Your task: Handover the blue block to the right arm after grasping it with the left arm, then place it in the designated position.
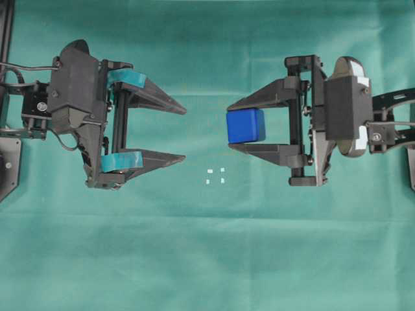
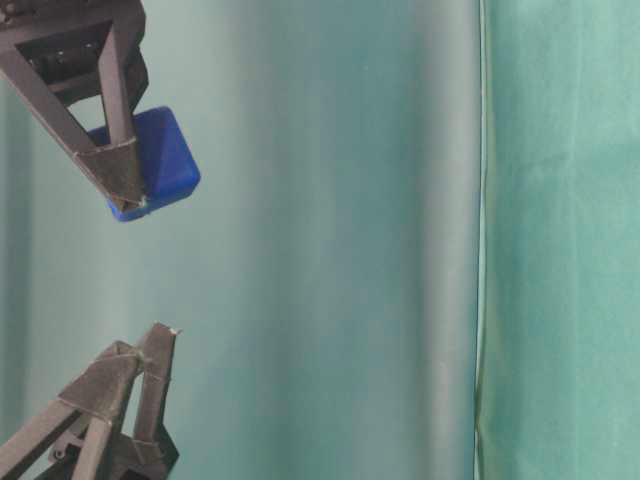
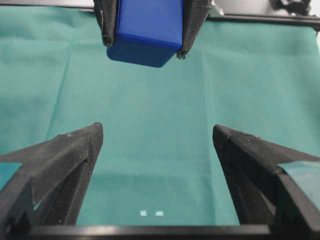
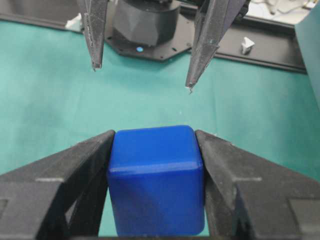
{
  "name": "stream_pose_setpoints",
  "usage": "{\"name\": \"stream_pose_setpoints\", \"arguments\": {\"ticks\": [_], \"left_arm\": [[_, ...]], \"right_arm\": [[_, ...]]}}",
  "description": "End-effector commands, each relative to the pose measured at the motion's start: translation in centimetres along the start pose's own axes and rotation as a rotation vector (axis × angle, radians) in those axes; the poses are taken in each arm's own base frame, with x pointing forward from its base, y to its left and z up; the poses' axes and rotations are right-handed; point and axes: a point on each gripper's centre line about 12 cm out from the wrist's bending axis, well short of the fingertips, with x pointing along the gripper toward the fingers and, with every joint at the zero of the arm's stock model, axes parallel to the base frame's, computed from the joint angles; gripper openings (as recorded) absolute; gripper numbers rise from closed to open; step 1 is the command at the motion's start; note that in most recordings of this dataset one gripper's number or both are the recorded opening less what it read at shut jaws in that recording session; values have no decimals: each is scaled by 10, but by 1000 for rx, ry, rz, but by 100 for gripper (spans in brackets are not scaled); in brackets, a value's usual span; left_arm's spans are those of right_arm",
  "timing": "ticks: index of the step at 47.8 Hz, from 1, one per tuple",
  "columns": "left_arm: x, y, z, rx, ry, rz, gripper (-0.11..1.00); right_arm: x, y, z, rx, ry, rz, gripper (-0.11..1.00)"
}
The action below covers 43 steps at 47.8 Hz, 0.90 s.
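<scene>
Both claws set: all-black right gripper [image 1: 228, 127] clamps small bright blue cube [image 1: 246, 126] for placing; teal-taped left gripper [image 1: 185, 133] gapes empty, clear.

A creased green cloth [image 1: 207, 259] covers the table, with a black frame rail [image 4: 260, 47] along its far edge.

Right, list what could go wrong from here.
1. The right gripper holds the blue block out by its fingertips, so it might slip or twist on the way down.
2. The designated position is barely block-sized; a small offset would miss it.
3. The open left gripper sits close by and may crowd the approach.
</scene>
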Motion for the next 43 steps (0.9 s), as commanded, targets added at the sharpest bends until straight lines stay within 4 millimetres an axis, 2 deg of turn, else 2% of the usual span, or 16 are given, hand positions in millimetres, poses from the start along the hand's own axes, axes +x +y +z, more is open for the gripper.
{"name": "stream_pose_setpoints", "arguments": {"ticks": [1,32,43], "left_arm": [[-4,0,12,-2,-37,0,100],[-4,0,13,0,-38,0,100],[-4,0,13,0,-38,0,100]], "right_arm": [[-6,1,11,7,-33,4,53],[-6,1,10,13,-26,0,53],[-7,6,-1,35,66,-44,53]]}}
